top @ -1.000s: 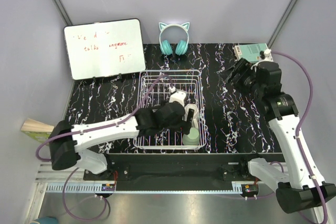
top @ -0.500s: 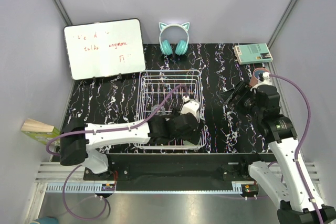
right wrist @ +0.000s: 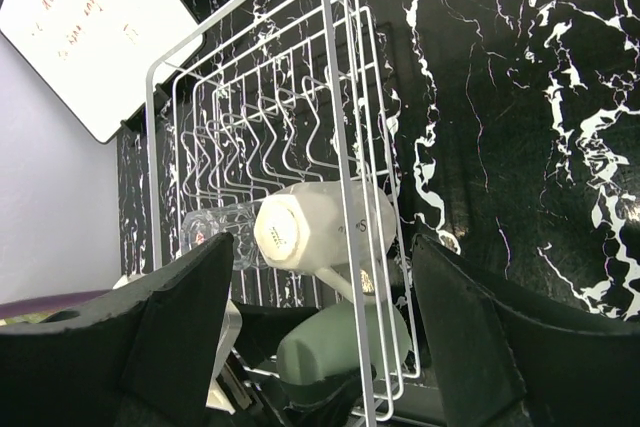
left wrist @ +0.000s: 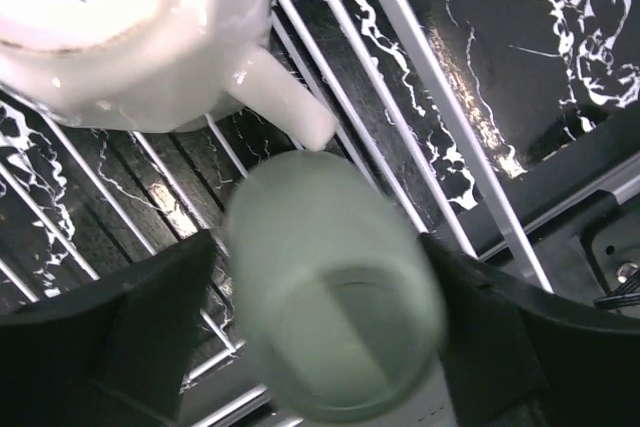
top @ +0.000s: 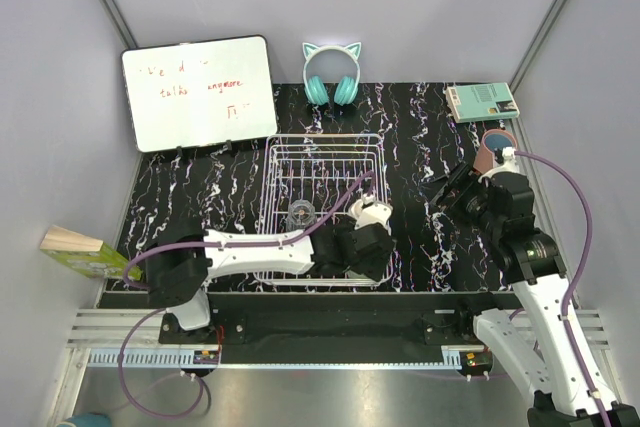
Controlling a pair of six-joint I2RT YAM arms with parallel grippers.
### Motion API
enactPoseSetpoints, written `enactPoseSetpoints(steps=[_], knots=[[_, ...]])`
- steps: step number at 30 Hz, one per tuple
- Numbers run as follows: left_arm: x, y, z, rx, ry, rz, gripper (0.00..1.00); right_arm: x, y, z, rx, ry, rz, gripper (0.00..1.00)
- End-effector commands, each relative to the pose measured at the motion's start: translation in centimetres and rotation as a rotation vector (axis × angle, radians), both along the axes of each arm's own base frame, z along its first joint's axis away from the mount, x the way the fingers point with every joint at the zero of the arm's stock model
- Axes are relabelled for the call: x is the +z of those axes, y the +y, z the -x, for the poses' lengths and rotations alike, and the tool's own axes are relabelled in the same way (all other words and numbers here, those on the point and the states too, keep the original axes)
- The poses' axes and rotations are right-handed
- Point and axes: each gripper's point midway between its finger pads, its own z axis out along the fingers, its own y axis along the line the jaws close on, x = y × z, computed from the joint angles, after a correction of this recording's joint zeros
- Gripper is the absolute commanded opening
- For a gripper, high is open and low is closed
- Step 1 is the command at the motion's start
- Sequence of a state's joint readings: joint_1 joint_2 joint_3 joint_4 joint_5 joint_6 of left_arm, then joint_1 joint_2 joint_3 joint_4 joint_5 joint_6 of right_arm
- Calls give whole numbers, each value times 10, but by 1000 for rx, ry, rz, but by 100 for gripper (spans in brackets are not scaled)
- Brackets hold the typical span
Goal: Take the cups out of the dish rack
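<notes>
The white wire dish rack [top: 325,137] stands mid-table. In its near right corner a sage-green cup [left wrist: 330,297] lies on its side, and my left gripper [left wrist: 320,282] is closing on it, one finger on each side. In the right wrist view the same green cup [right wrist: 345,347] sits between the black fingers. A cream-white mug [left wrist: 120,37] lies on its side just beyond it, its handle toward the cup. A clear glass [top: 300,215] lies further left in the rack. A salmon-pink cup [top: 495,144] stands on the table at the right. My right gripper [top: 455,187] hovers open and empty, right of the rack.
A whiteboard [top: 200,92] leans at the far left, and teal cat-ear headphones [top: 331,72] lie behind the rack. A teal box [top: 483,100] sits at the far right corner. A book [top: 75,247] lies off the table's left edge.
My left gripper has moved to the rack's near right corner and narrowed around the green cup. The right arm has drawn back toward me, uncovering the pink cup.
</notes>
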State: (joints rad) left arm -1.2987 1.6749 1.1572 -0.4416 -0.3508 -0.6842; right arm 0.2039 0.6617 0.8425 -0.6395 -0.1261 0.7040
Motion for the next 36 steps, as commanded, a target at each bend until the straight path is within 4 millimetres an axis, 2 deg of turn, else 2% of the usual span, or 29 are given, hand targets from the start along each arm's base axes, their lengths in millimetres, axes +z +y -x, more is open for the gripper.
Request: enactPoseSetpoints(steps=[1,3,4,5,6,8,9,11,12,14,15,17,18,19,20,21,22,23,24,25,26,27,28,29,30,31,32,36], knots=[[28,-8,1,-7,-35,67,32,8,6,1,25,-34,-21,79],[41,-3,-4,13,-66,91,5,7,5,1,25,-36,-22,79],[47,-2,-5,16,-76,98,0,7,6,2,28,-35,-22,79],[52,2,-6,25,-87,97,0,7,6,2,27,-36,-24,79],[68,4,-7,30,-101,128,0,7,6,3,28,-37,-23,79],[85,9,-8,33,-133,148,0,8,5,3,26,-41,-25,79],[107,11,-7,33,-153,194,0,9,5,4,27,-45,-26,79],[130,19,-8,35,-185,227,0,10,6,5,31,-48,-28,79],[156,26,-8,37,-209,287,0,11,6,5,33,-51,-29,79],[186,36,-10,43,-258,347,0,12,9,6,49,-51,-37,79],[210,49,-10,48,-289,413,0,13,12,6,64,-59,-44,79],[242,55,-8,18,-338,530,0,17,21,10,112,-74,-84,78],[253,71,-9,15,-363,597,0,20,26,9,134,-101,-107,78],[274,73,-11,-1,-408,704,0,25,35,14,178,-110,-156,77],[295,92,-12,-12,-434,810,0,31,41,15,204,-153,-191,77],[278,96,-15,-8,-415,832,0,36,49,21,249,-157,-247,77],[292,102,-19,-5,-437,925,0,41,54,24,271,-172,-277,77],[284,117,-30,7,-441,955,0,47,57,25,292,-211,-304,77],[295,122,-34,25,-424,1046,0,51,62,30,318,-211,-346,77],[295,117,-23,-80,-373,1095,0,55,64,32,334,-224,-366,77],[279,128,-47,-27,-363,1099,0,60,67,33,356,-263,-386,76],[295,130,-47,-46,-334,1222,0,63,70,37,383,-264,-413,75],[292,127,-41,-120,-280,1256,0,64,72,38,398,-267,-425,74],[273,130,-59,-78,-236,1261,0,72,74,40,417,-301,-436,74],[287,132,-56,-114,-233,1348,0,75,76,43,437,-302,-459,73],[284,129,-54,-145,-204,1359,0,80,77,46,449,-318,-469,73],[273,125,-63,-130,-169,1356,0,91,78,48,465,-362,-479,73],[273,116,-64,-186,-127,1389,0,103,80,53,493,-383,-495,72]])
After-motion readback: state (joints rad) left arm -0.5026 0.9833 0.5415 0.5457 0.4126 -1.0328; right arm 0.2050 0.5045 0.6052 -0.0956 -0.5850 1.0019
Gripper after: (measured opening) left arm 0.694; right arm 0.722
